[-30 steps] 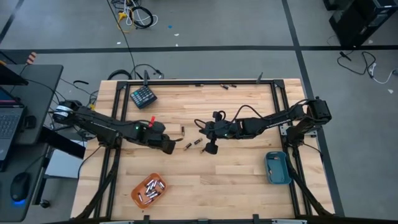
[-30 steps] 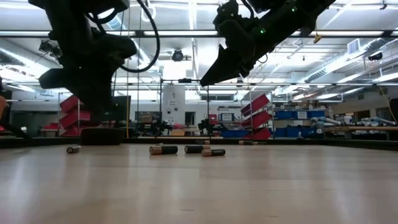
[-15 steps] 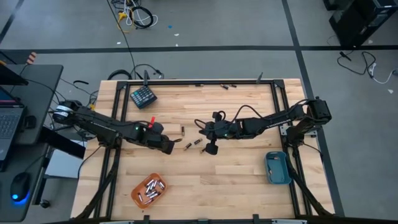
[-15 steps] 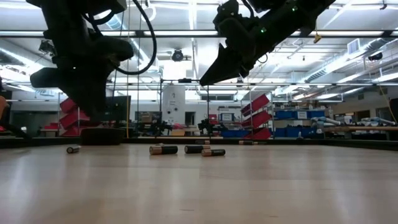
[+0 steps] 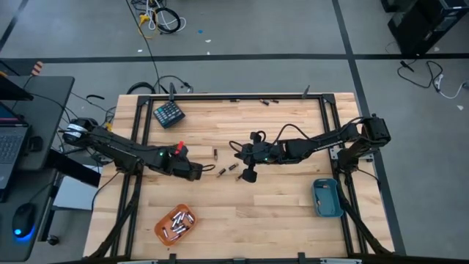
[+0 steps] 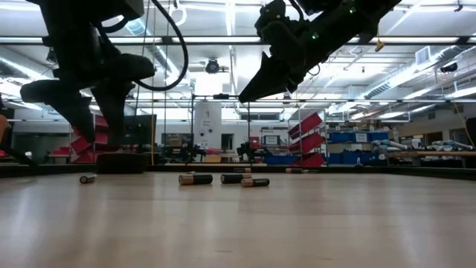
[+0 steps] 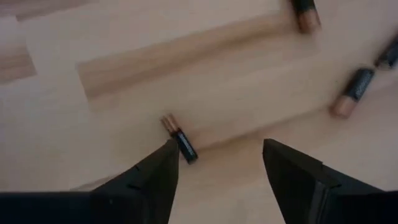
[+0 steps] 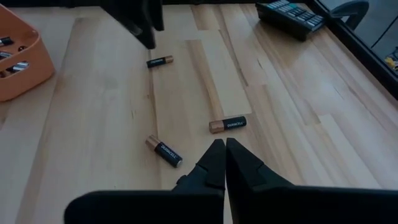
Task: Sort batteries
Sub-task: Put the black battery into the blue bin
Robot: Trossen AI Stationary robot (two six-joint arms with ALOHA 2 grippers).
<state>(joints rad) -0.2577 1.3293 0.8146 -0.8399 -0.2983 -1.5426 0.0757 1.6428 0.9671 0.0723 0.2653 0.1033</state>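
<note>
The left gripper point(image 7: 217, 165) hangs with its fingers spread wide and empty, right over a small battery point(image 7: 179, 139) lying loose mid-table. To pick it cleanly, I reckon it should drop straight down, straddling the cell across its width. The right gripper point(image 8: 219, 163) waits pinched shut, holding nothing, above two more batteries point(image 8: 227, 124).

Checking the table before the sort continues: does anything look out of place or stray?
Yes. Three batteries lie at the table's far edge, apart from the loose batteries mid-table between the grippers. A dark teal keypad-like block sits askew near the far left corner. Nothing looks spilled or damaged.
</note>
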